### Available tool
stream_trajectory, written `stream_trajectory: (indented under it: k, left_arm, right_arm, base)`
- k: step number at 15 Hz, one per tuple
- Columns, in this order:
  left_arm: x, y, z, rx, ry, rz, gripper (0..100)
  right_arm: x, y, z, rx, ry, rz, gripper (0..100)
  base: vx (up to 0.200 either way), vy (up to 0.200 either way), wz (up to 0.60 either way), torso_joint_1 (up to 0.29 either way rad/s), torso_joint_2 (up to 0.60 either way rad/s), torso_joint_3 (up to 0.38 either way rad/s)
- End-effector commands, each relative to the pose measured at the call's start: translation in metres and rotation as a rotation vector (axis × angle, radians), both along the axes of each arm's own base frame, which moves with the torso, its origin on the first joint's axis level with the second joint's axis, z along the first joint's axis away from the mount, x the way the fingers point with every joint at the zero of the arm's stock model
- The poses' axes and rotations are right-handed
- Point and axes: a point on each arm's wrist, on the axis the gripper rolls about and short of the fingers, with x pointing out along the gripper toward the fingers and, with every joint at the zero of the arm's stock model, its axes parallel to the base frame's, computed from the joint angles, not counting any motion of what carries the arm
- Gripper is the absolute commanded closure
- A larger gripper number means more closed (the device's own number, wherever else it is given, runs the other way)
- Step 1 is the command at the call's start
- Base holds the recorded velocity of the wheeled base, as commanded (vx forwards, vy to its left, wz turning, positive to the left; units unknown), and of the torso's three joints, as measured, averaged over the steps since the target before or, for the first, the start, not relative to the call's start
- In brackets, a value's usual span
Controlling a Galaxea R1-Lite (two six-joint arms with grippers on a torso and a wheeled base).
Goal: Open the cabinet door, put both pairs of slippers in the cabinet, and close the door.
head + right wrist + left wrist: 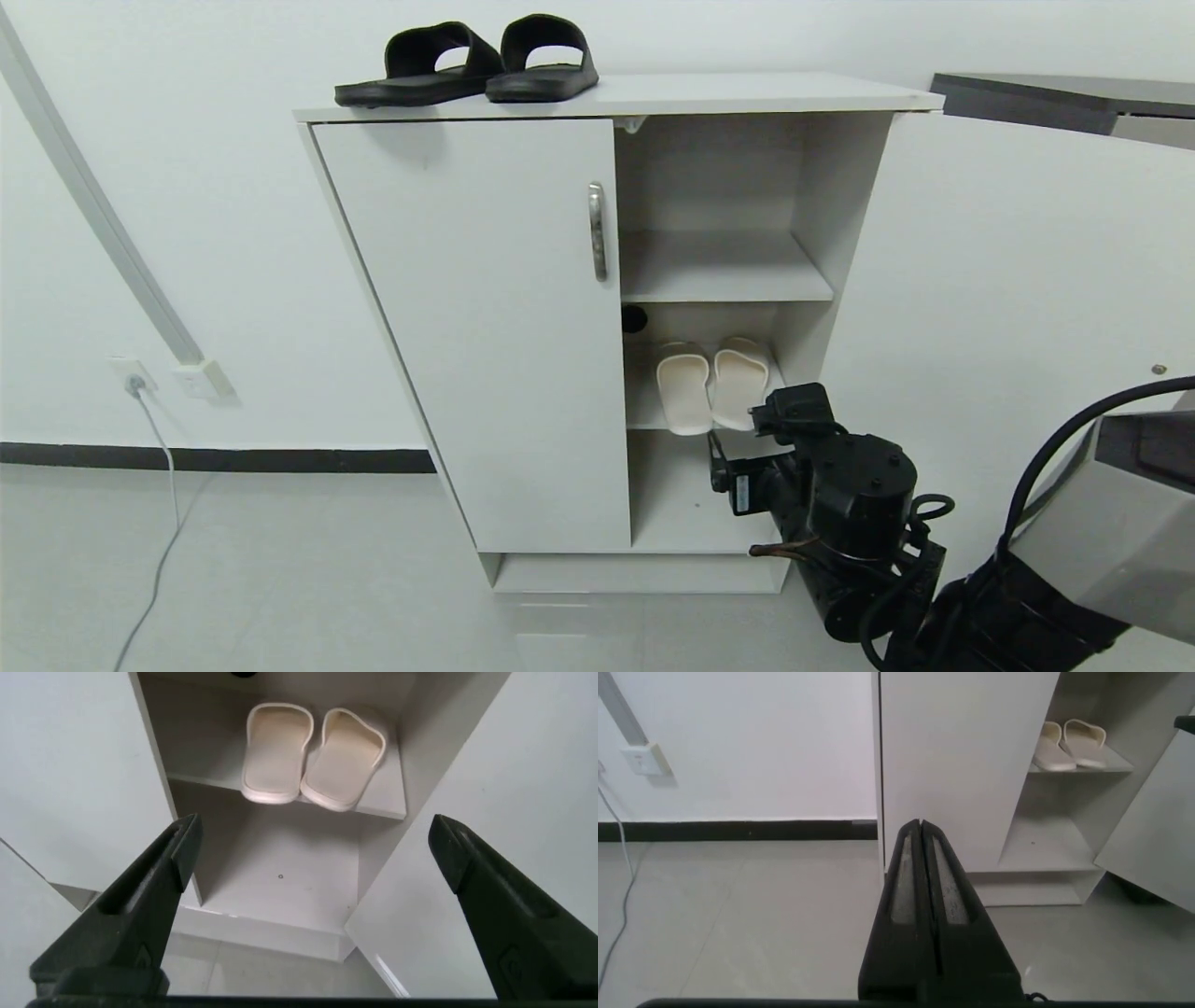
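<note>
A white cabinet [485, 327] stands against the wall, its left door shut and its right door [1008, 308] swung wide open. A black pair of slippers [467, 63] rests on the cabinet top. A white pair of slippers [711, 383] [313, 756] [1072, 745] lies side by side on the middle shelf inside. My right arm [840, 504] hangs before the lower open compartment; its gripper [315, 831] is open and holds nothing, just below and in front of the white pair. My left gripper [920, 831] is shut and holds nothing, low over the floor and facing the shut door.
The shut door has a metal handle [597, 231] at its inner edge. The upper shelf [724, 266] and bottom shelf [280, 887] are bare. A wall socket [131, 378] with a cable hanging to the floor is at the left. A grey surface [1074, 98] shows at the upper right.
</note>
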Motion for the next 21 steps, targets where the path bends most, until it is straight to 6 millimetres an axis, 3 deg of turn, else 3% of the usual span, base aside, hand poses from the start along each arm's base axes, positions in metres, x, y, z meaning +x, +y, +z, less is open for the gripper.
stream_trajectory:
  k: [1,15,21]
  left_arm:
    - [0.0001,0.0000,0.0000,0.000,0.001,-0.001,100]
    - [0.0001,0.0000,0.0000,0.000,0.001,-0.001,100]
    - [0.0001,0.0000,0.0000,0.000,0.001,-0.001,100]
  right_arm:
    - [-0.0013,0.0003,-0.0013,-0.008,-0.004,0.006,0]
    - [-0.0031,-0.0014,-0.0021,-0.007,-0.006,0.012,0]
    - [-0.0058,-0.0096,-0.0024,0.002,-0.044,0.097,0]
  base:
    - [0.000,0.200,0.00,0.022,0.00,-0.007]
    - [0.000,0.200,0.00,0.002,0.00,0.002]
    - [0.000,0.000,0.00,0.000,0.00,0.000]
